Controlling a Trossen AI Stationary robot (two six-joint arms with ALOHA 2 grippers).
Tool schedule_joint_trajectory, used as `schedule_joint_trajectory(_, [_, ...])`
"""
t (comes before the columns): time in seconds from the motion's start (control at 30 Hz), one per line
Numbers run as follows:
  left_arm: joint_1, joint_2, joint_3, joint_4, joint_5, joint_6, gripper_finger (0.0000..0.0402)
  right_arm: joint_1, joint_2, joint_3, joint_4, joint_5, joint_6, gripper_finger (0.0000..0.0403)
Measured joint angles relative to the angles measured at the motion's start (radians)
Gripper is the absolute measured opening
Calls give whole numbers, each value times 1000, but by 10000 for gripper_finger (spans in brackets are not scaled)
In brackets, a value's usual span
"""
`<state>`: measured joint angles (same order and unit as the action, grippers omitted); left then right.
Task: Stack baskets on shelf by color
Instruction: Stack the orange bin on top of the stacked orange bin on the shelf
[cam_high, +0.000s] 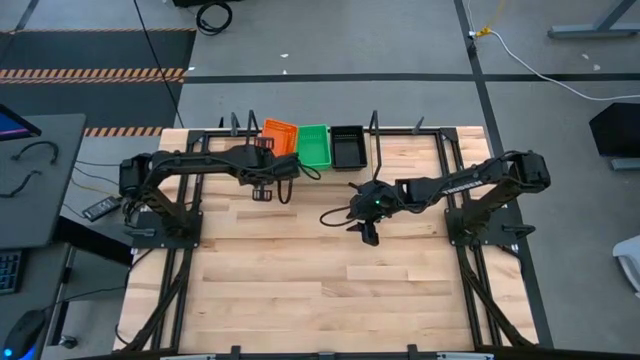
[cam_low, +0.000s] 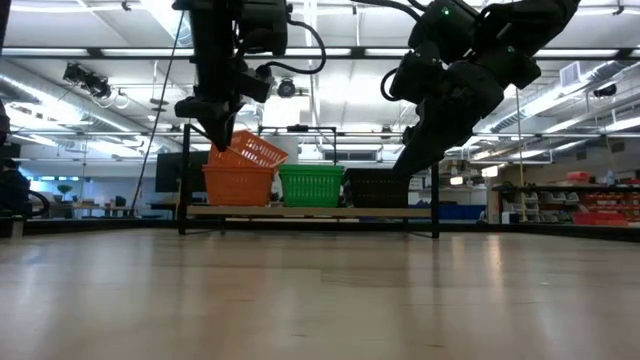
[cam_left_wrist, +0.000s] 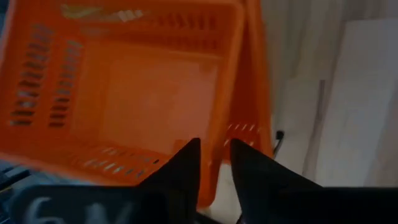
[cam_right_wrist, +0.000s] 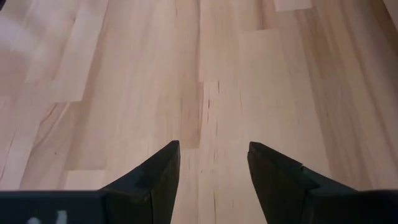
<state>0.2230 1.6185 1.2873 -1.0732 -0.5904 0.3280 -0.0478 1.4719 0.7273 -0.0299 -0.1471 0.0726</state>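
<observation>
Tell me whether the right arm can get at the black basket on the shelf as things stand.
Probably yes: the right gripper hangs open and empty over bare table, the black basket sits open-topped at the row's right end, and the left gripper is busy at the orange baskets.

Most of the wooden table (cam_high: 300, 290) in front is wide open, easy to pass. The back edge is crowded: the shelf (cam_low: 310, 212) carries orange baskets (cam_low: 240, 172), a green basket (cam_high: 314, 145) and a black basket (cam_high: 347, 146) side by side, uprights flanking them.
</observation>
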Motion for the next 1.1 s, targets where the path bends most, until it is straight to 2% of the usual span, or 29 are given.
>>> schedule_joint_trajectory(0.1, [1, 17, 0, 7, 24, 5, 67, 1, 0, 0, 0, 0, -1, 194])
schedule_joint_trajectory(0.2, [0, 33, 0, 6, 21, 6, 27, 1, 0, 0, 0, 0, -4, 194])
schedule_joint_trajectory(0.27, [0, 38, 0, 9, 5, 4, 14, 1, 0, 0, 0, 0, -4, 194])
schedule_joint_trajectory(0.5, [-5, 30, 1, 17, -45, -8, 14, 1, 0, 0, 0, 0, -4, 194])
schedule_joint_trajectory(0.7, [-20, 30, 72, 18, -50, -80, 14, 1, 0, 0, 0, 21, -8, 194])
schedule_joint_trajectory(0.9, [-31, 29, 143, -8, 23, -226, 13, 1, 0, 0, -1, 24, -6, 194])
schedule_joint_trajectory(1.1, [-30, 31, 80, -15, 62, -295, 13, 1, 0, 0, -2, 23, -5, 194])
